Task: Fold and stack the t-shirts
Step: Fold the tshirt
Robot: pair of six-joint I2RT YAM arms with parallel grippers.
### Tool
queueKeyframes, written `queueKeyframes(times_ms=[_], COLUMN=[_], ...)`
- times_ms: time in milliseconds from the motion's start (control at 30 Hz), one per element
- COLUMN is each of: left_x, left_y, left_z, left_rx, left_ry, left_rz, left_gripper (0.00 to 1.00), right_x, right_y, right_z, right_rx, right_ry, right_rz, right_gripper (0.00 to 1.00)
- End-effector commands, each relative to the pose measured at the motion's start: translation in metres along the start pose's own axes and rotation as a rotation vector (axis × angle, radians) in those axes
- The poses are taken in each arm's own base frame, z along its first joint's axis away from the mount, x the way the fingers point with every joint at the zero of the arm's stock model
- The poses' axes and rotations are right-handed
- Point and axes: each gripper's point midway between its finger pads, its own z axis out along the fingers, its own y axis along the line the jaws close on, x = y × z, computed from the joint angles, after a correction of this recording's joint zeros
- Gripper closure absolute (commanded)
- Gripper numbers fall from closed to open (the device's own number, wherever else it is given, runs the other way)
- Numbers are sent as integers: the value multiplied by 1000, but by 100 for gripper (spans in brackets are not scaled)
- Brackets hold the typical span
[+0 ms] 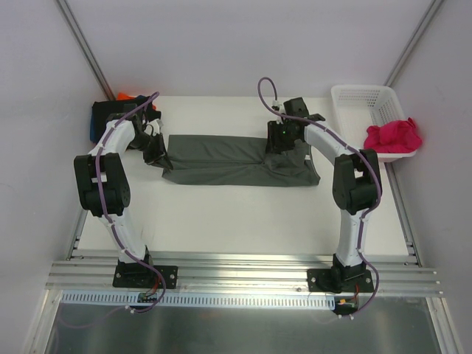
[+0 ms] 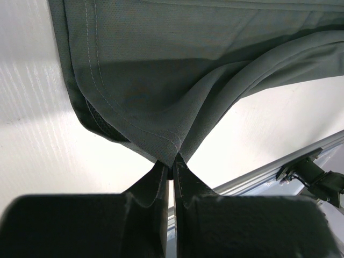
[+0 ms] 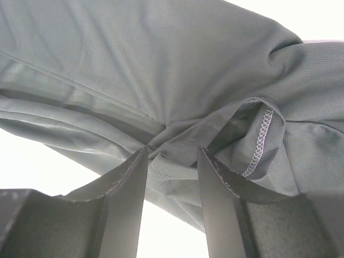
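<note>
A dark grey t-shirt (image 1: 228,158) lies spread across the middle of the table, partly folded lengthwise. My left gripper (image 1: 157,153) is at its left end, shut on a pinch of the hemmed edge (image 2: 172,141), and the cloth fans away from the fingertips (image 2: 161,172). My right gripper (image 1: 283,141) stands over the shirt's right part with its jaws apart. A bunched fold of the grey cloth (image 3: 174,161) lies between its fingers (image 3: 134,177), near a seam with white stitching. A magenta-pink t-shirt (image 1: 393,136) hangs over the basket's near corner.
The white lattice basket (image 1: 361,99) sits at the back right of the table. A pile of black, blue and orange cloth (image 1: 110,112) lies at the back left behind my left arm. An aluminium rail (image 1: 243,269) runs along the near edge.
</note>
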Motion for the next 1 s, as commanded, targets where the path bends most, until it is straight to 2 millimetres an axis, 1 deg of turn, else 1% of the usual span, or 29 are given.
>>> queueKeyframes(times_ms=[0, 67, 133, 167, 233, 267, 333, 433, 467, 533, 567, 600, 633, 700, 733, 800, 900, 933, 967], left_x=[-7, -7, -8, -8, -7, -6, -5, -5, -4, -5, -5, -5, -4, -4, -4, -4, -7, -7, -9], left_y=[-5, -5, -5, -5, -5, -5, -4, -6, -6, -7, -7, -7, -7, -8, -8, -7, -6, -6, -4], left_z=[-10, -10, -10, -10, -10, -9, -9, -8, -9, -9, -10, -10, -10, -10, -10, -9, -8, -8, -7], left_rx=[20, 23, 22, 22, 20, 23, 22, 29, 30, 34, 34, 34, 34, 37, 38, 38, 35, 33, 29], left_ry=[-23, -21, -23, -25, -23, -19, -17, -16, -15, -19, -20, -20, -20, -19, -18, -15, -19, -18, -21], left_rz=[7, 6, 4, 5, 7, 3, 0, 1, -1, 1, 0, 0, 0, 0, 0, -4, -8, -9, -9], left_gripper=[100, 100, 100, 100, 100, 100, 100, 100, 100, 100, 100, 100, 100, 100, 100, 100, 100, 100, 100], right_x=[-31, -25, -16, -8, -2, 6, 13, 20, 23, 24, 25, 22, 20, 17, 15, 12, 8, 4, 6], right_y=[5, 7, 8, 9, 11, 11, 12, 12, 11, 13, 12, 15, 16, 18, 18, 16, 9, 6, 3], right_z=[-18, -14, -9, -5, -3, 0, 4, 9, 14, 16, 19, 18, 18, 14, 12, 7, -5, -13, -15], right_rx=[-9, -18, -25, -26, -40, -40, -48, -53, -51, -56, -55, -65, -71, -74, -71, -61, -40, -34, -27], right_ry=[-87, -63, -33, -12, 1, 21, 42, 61, 73, 80, 84, 79, 78, 70, 63, 51, 28, 9, 10], right_rz=[-27, -23, -23, -21, -22, -18, -17, -15, -13, -15, -16, -22, -24, -35, -41, -52, -45, -40, -37], right_gripper=[55, 54, 55, 55, 55, 55, 55, 57, 57, 60, 63, 69, 81, 98, 99, 99, 99, 99, 99])
